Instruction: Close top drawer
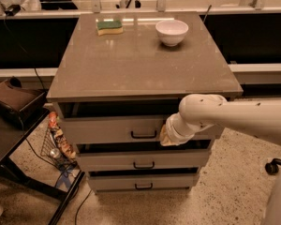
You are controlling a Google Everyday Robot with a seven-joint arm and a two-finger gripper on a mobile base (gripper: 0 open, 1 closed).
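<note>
The grey-brown tabletop [140, 64] carries two things near its back edge — a green-and-yellow sponge [109, 27] at left, a white bowl [172, 32] at right. The tool [165, 136] hangs below its front edge, at the top drawer [107, 130].
</note>
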